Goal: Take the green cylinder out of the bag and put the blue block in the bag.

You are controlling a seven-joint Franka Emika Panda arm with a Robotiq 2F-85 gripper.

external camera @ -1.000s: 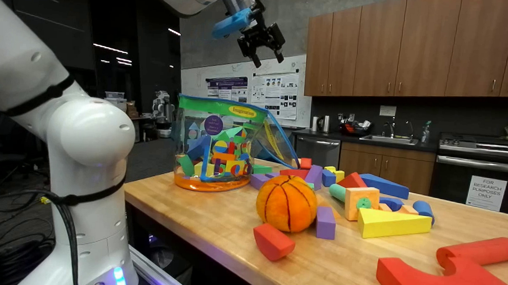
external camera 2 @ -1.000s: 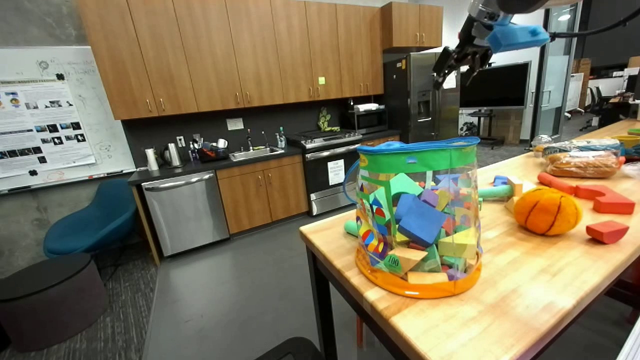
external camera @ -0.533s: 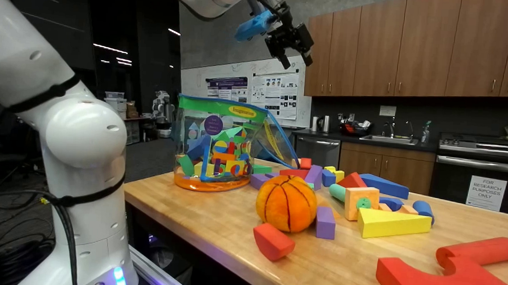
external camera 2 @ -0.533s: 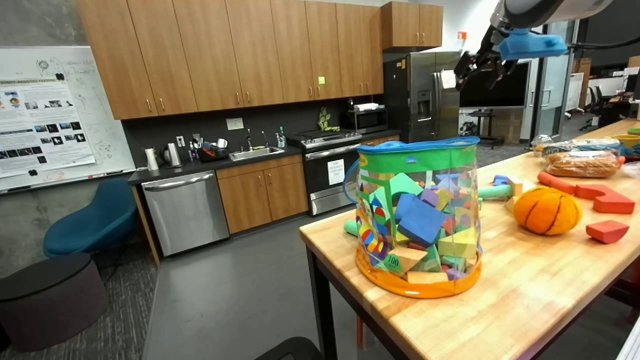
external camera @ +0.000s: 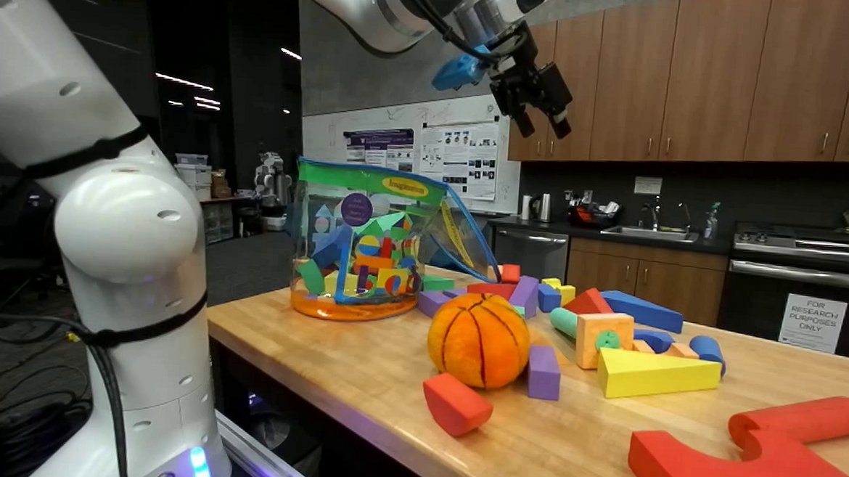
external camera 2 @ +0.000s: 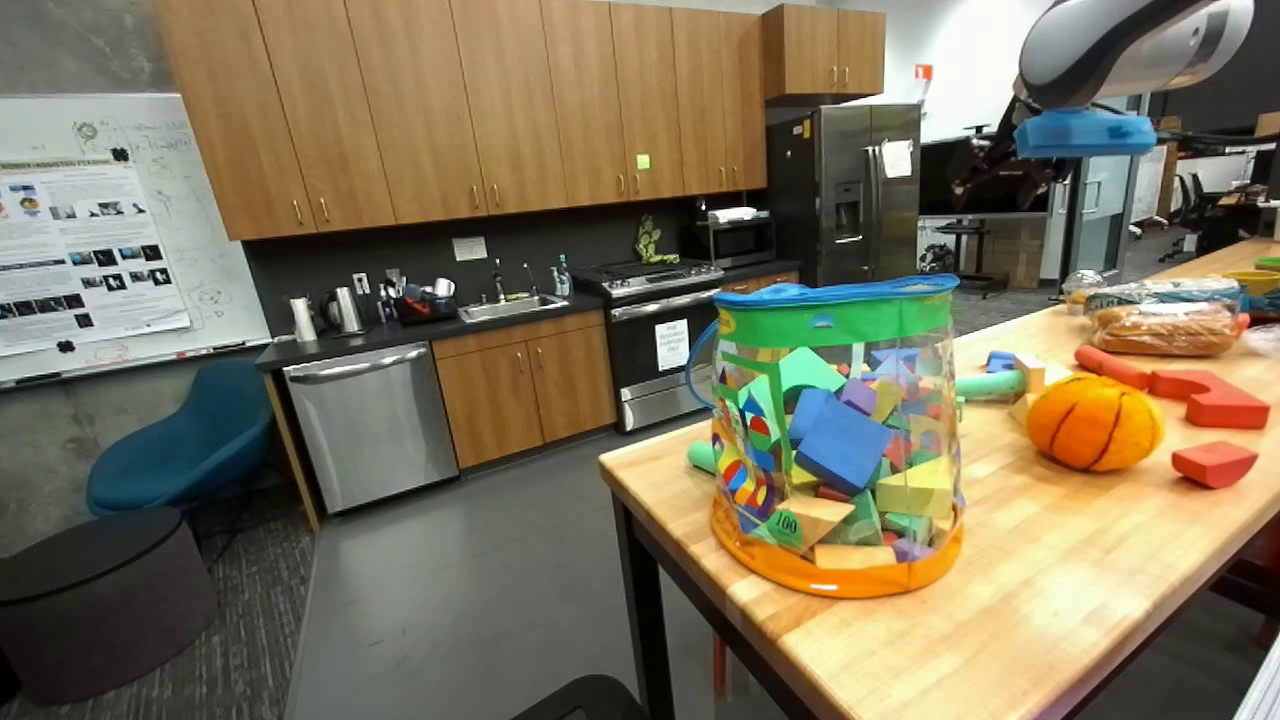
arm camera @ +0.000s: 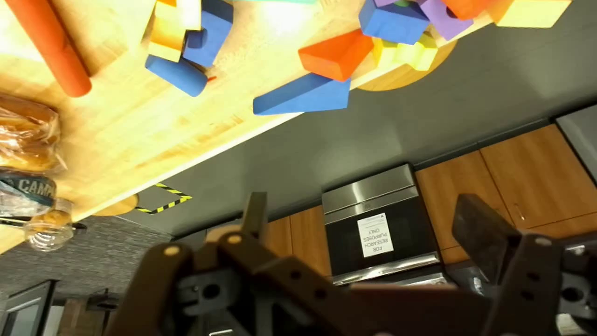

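The fingers (arm camera: 255, 214) are spread, with a wide gap between their tips; in the wrist view they come in from 6 o'clock, and the oven (arm camera: 413, 233) shows through the gap. In an exterior view they hang well above the surface (external camera: 367, 366), at 2 o'clock from the bag (external camera: 351, 179) and well apart from it.

The bag stands upright at 10 o'clock from the orange ball (external camera: 479, 339), its clear walls banded green above and orange below, with coloured blocks inside. A blue-edged flap (external camera: 461, 233) slopes down on its 3 o'clock side. In an exterior view a large blue block (external camera 2: 845, 440) shows through the wall, inside the bag.

A green cylinder (external camera: 564, 322) lies outside the bag, on the surface, between 2 and 3 o'clock from the ball and just beside a wooden block (external camera: 604, 340). Another green piece (external camera 2: 702, 456) peeks out at 9 o'clock from the bag, the rest of it hidden.

A small blue block (external camera: 548, 298) sits on the surface at 2 o'clock from the ball; which blue block the task means, I cannot tell. Also around the ball are a yellow wedge (external camera: 657, 374) at 3 o'clock, a purple block (external camera: 544, 373) just beside it at 4 o'clock, and a red curved block (external camera: 457, 405) between 6 and 7 o'clock.
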